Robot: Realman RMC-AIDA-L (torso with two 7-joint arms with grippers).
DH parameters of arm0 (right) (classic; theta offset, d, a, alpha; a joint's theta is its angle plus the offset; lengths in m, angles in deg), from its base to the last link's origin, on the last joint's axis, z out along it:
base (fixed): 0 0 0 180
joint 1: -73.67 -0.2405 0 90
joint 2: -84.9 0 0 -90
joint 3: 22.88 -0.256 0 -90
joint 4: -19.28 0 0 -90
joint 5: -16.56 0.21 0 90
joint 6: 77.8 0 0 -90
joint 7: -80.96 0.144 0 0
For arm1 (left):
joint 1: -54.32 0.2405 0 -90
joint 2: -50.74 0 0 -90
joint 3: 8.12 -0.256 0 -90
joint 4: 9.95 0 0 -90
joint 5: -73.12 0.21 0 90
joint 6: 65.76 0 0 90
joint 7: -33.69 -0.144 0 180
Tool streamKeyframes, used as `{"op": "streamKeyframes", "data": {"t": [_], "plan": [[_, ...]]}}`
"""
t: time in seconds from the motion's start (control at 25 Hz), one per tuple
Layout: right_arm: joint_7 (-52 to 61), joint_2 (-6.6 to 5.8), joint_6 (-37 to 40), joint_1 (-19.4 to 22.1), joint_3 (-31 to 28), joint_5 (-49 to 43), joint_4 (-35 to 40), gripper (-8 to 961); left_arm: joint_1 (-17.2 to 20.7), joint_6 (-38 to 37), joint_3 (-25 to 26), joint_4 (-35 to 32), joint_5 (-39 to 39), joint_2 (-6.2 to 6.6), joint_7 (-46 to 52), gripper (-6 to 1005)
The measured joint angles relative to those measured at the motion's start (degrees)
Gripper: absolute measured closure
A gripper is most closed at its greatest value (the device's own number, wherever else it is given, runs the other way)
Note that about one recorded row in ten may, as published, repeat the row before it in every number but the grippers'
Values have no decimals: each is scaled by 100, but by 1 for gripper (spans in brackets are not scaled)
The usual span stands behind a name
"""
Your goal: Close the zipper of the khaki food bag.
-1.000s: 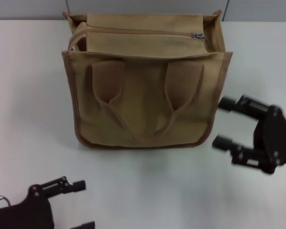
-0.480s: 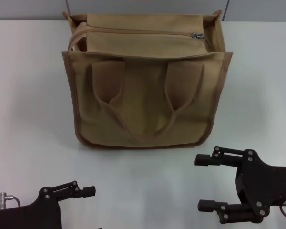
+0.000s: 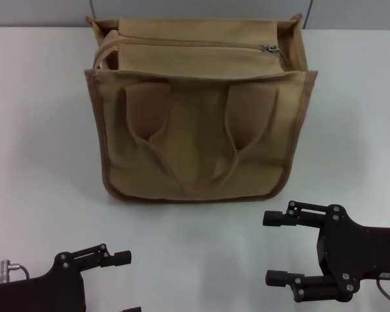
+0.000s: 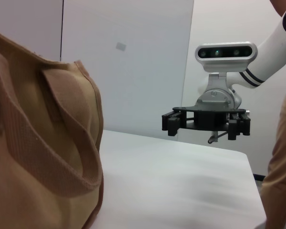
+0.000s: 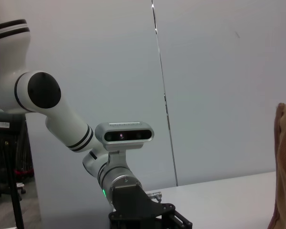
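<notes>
I see no brand, label or readable writing anywhere on the khaki food bag (image 3: 198, 114). It stands upright on the white table (image 3: 39, 130), toward the far side, with its handle side facing me and one looped handle hanging down the front panel. I can't see inside it: the top flap covers the opening, so I cannot tell what it holds. The zipper (image 3: 188, 44) runs across the top, and its small silver pull tab (image 3: 270, 49) sits at the end on my right-hand side. At the opposite end the tape curves down by the bag's corner; whether the teeth there are joined I cannot tell.

My right gripper (image 3: 279, 248) hangs over the table near the front edge, well apart from the bag, its two fingers spread wide and holding nothing. My left gripper (image 3: 120, 286) is low at the near left, also clear of the bag; only one finger shows fully, but the gripper stands wide open.
</notes>
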Motion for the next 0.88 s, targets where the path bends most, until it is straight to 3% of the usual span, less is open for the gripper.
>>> {"op": "streamKeyframes", "data": {"t": [0.88], "plan": [[-127,16,-150,20,-36,30,-63,185,-172,-75,43,0,-22,-8,0,223]]}}
